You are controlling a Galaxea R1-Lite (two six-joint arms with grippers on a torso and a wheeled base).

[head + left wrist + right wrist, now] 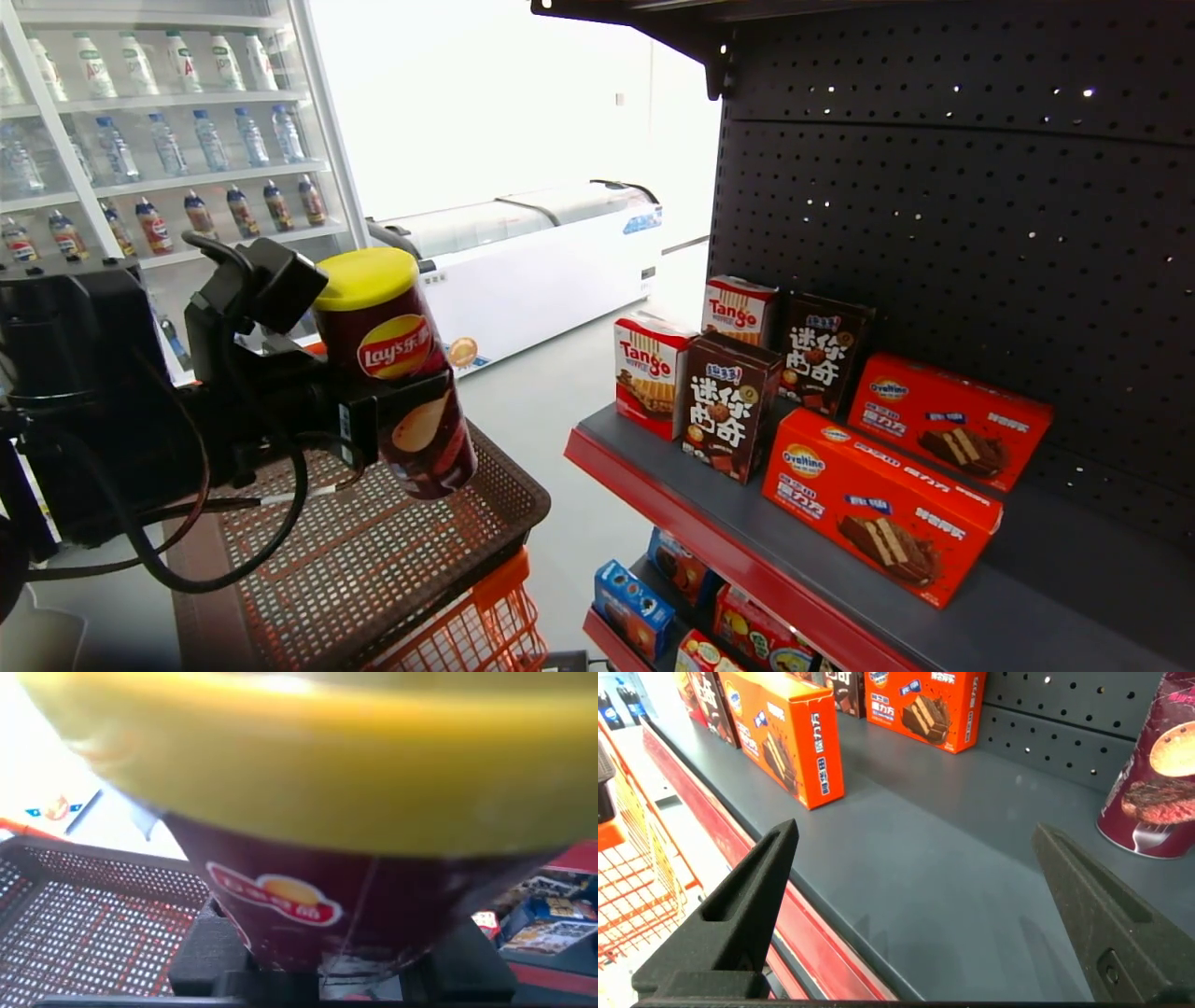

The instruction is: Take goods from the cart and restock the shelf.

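Left jaws clamp the chip can point(383, 345) above the cart point(509, 490); right jaws gape empty over the shelf point(952, 887)

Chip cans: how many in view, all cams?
2. One chip can, yellow-lidded, held in the left gripper over the cart basket; a second can standing on the shelf near its pegboard back. Others may sit out of frame.

Your head camera looks forward and down: cart basket point(401, 560) to the left, shelf point(1074, 579) to the right. Your left wrist camera sits tight against the chip can point(374, 905), basket mesh beyond. Your right wrist camera looks low across the shelf board, sharing the orange boxes point(785, 742) with the head view.
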